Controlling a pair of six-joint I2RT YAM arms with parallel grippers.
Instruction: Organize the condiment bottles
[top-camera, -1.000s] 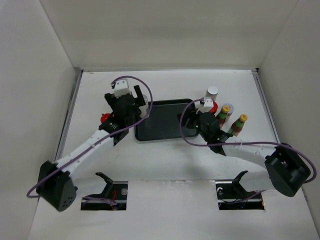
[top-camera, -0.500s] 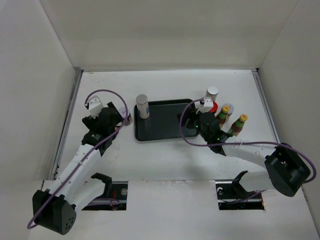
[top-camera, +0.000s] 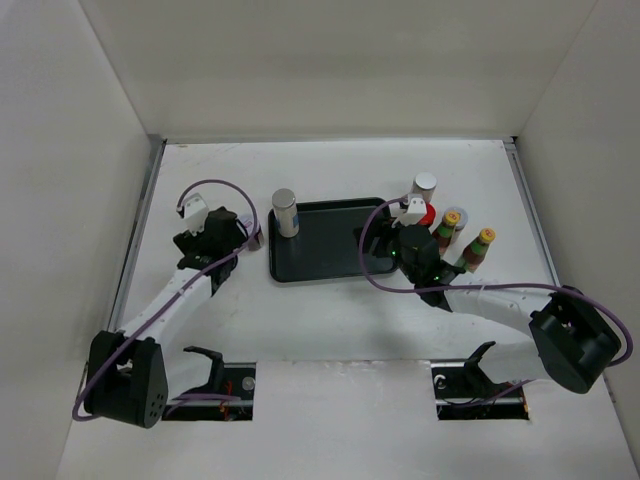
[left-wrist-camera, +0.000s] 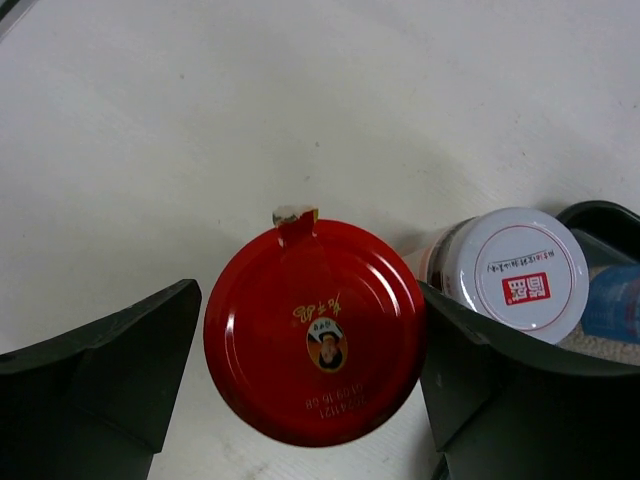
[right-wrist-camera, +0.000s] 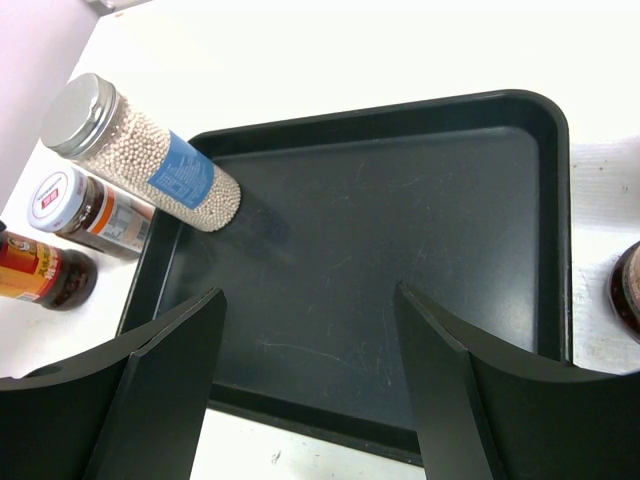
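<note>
Red jar (left-wrist-camera: 315, 330): round red lid with a small gold emblem and a torn seal tab at the rim. It stands upright on the left half of the table (top-camera: 330, 310), between the left edge and the tray.
White-cap jar (left-wrist-camera: 520, 272): white lid with a red mark, dark contents. It stands just beside the red jar on the tray side, outside the tray's left wall.
Silver-lid jar (top-camera: 285, 212): clear body full of pale grains, blue label. It stands upright inside the tray's far-left corner.
Right group: a shaker (top-camera: 425, 185), a second red cap (top-camera: 431, 213), an inner brown bottle (top-camera: 450, 224) and an outer brown bottle (top-camera: 480, 244), both brown bottles yellow-capped. They stand close together off the tray's right side, toward the right edge.
Tray (top-camera: 330, 248): dark, rectangular, at mid-table.
Obstruction: the white-cap jar stands close against one finger (left-wrist-camera: 500, 390) of the left gripper. Whether they touch cannot be told.
Left arm: runs from the near-left corner up the left side, wrist pointing down over the red jar. A purple cable (top-camera: 215, 185) loops above the wrist.
Left gripper (left-wrist-camera: 310, 290): jaws spread, one finger on each side of the red jar. The lid hides any contact.
Right arm: bends from the near-right corner toward the tray's right edge.
Right gripper (right-wrist-camera: 308, 295): jaws spread, holding nothing, above the tray floor.
</note>
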